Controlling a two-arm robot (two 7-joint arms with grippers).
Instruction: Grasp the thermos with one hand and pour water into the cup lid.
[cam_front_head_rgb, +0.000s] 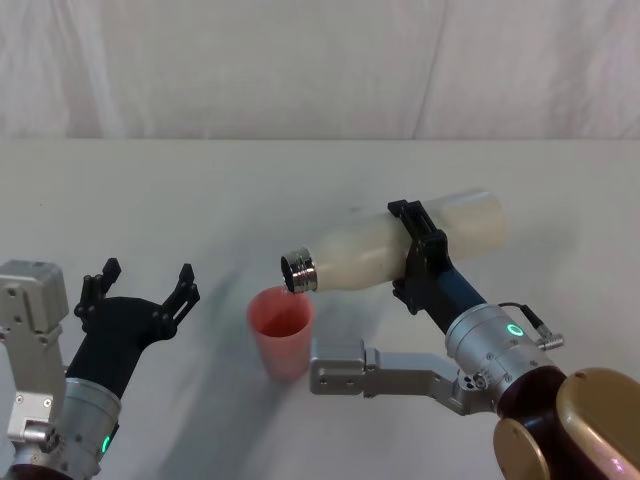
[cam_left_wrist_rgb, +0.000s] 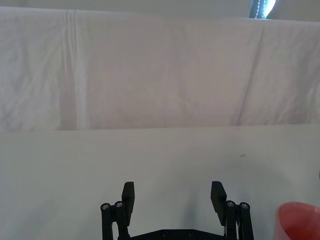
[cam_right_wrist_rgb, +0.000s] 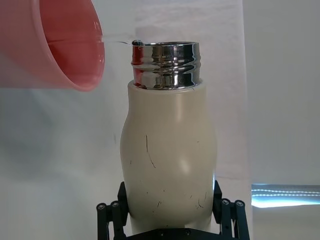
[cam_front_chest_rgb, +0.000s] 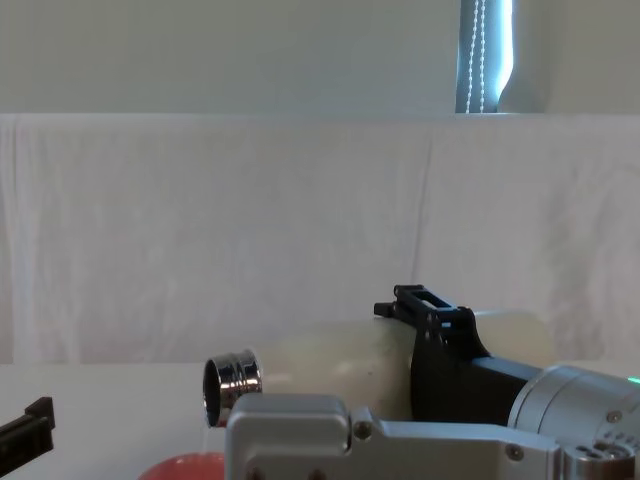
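One right gripper (cam_front_head_rgb: 418, 258) clamps the thermos (cam_front_head_rgb: 390, 252), tipped nearly flat, its chrome neck just above the cup lid (cam_front_head_rgb: 281, 330). Left gripper (cam_front_head_rgb: 139, 289) spread wide, left of the cup lid.

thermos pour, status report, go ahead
Right gripper shut on thermos, tipped, neck over cup lid. Thin stream running in. Left gripper open, idle left of it. Nothing in the way.

left tool (cam_front_head_rgb: 140, 283): fingers spread, low at left | right tool (cam_front_head_rgb: 418, 258): clamped, wrist rolled sideways
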